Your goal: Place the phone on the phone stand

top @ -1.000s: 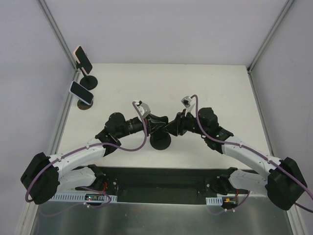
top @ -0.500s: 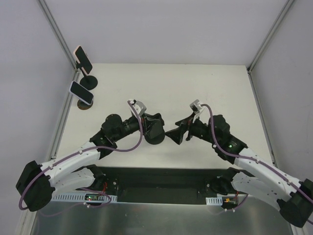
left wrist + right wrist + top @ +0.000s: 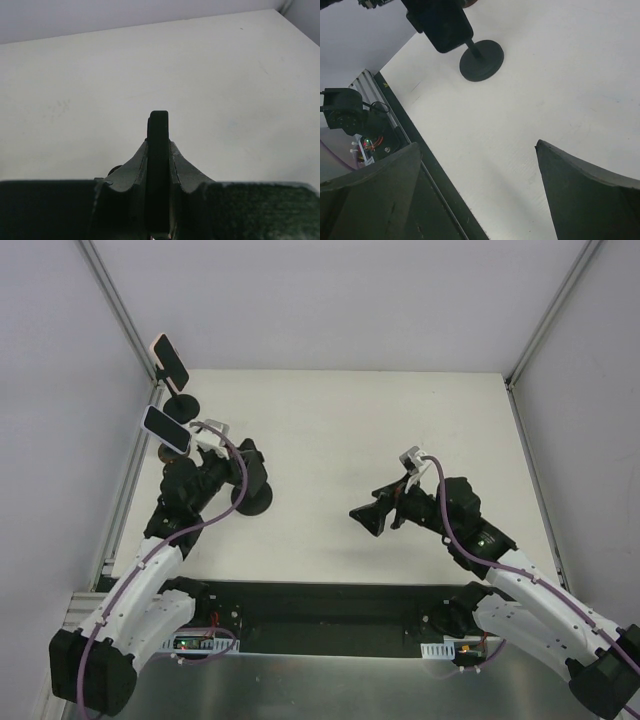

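My left gripper (image 3: pixel 246 476) is shut on a dark flat phone (image 3: pixel 442 25), which shows edge-on between the jaws in the left wrist view (image 3: pixel 159 125). Under the phone a thin stem runs down to the round black base of the phone stand (image 3: pixel 481 61), also visible from above (image 3: pixel 256 496) at the left of the table. The base looks level with the table; I cannot tell whether it touches. My right gripper (image 3: pixel 366 516) is open and empty at mid-right, well apart from the stand, with bare table between its fingers (image 3: pixel 476 146).
Two other phones on stands are at the back left corner, one (image 3: pixel 170 360) behind the other (image 3: pixel 167 428), close to my left wrist. White walls with metal posts enclose the table (image 3: pixel 400 430). A black strip (image 3: pixel 330 605) runs along the near edge.
The right gripper opened, let go and pulled back to the right. The left arm carried the phone and stand from the table's middle to the left, toward the two other stands.
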